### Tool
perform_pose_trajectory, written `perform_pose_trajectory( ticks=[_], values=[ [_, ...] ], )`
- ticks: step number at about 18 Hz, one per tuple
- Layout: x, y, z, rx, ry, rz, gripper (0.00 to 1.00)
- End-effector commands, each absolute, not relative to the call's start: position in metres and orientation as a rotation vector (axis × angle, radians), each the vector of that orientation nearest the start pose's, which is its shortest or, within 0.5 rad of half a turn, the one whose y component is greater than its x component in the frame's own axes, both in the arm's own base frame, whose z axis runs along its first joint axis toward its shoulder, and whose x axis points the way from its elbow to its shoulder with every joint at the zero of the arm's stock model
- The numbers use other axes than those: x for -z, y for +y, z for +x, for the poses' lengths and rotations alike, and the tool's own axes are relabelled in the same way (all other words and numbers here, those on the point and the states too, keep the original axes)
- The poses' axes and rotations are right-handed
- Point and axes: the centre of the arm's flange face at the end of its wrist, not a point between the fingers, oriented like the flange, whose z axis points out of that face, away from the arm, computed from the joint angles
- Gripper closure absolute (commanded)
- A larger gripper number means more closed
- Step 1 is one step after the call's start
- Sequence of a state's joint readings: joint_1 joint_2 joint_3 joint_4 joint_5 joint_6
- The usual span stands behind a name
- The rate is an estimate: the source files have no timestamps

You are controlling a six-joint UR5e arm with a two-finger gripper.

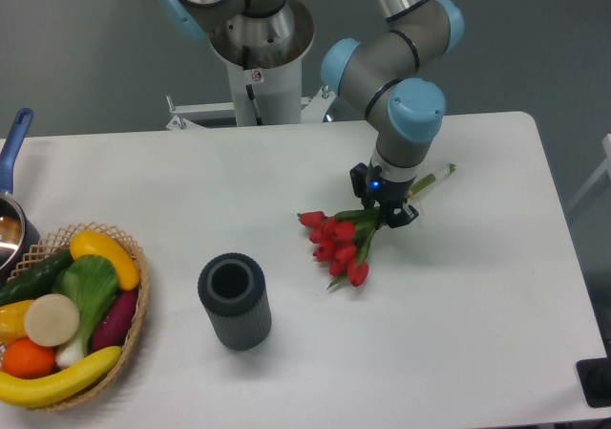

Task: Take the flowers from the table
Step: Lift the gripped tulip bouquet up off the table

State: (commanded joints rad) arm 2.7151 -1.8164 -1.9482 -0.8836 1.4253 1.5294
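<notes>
On the large white rectangular table (477, 305) with rounded corners, right of centre, a small bunch of red tulips with green leaves and long green stems, the flowers (342, 243), is seen lying flat. The red heads are fanned out toward the left and lower left, while the pale green stems are stretched up and to the right, their tips showing beyond the arm. The black two-finger gripper (386, 209) of the grey and light-blue robot arm (401, 95) is lowered directly over the stems, just right of the blooms, so that the middle of the stems is hidden beneath it. How far the fingers are spread, and whether the stems are clasped, cannot be told from this view. Well apart to the left, a dark grey ribbed cylindrical cup (234, 300) is stood upright, and at the left edge a woven wicker basket (129, 247) filled with vegetables and fruit is placed, with a blue-handled pot (13, 161) behind it.
</notes>
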Motion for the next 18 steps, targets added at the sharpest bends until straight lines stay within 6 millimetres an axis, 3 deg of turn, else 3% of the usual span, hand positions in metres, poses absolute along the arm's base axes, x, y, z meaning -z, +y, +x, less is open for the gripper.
perform_pose_trajectory(
  ticks=[5,10,14,18],
  values=[
    [-0.325,0.353,-0.416,-0.116,0.468,-2.651,0.62],
    [-0.384,0.352,-0.416,-0.174,0.361,-2.495,0.62],
    [-0.406,0.340,-0.421,-0.139,0.262,-2.348,0.62],
    [-0.422,0.340,-0.426,-0.105,0.194,-2.266,0.62]
  ],
)
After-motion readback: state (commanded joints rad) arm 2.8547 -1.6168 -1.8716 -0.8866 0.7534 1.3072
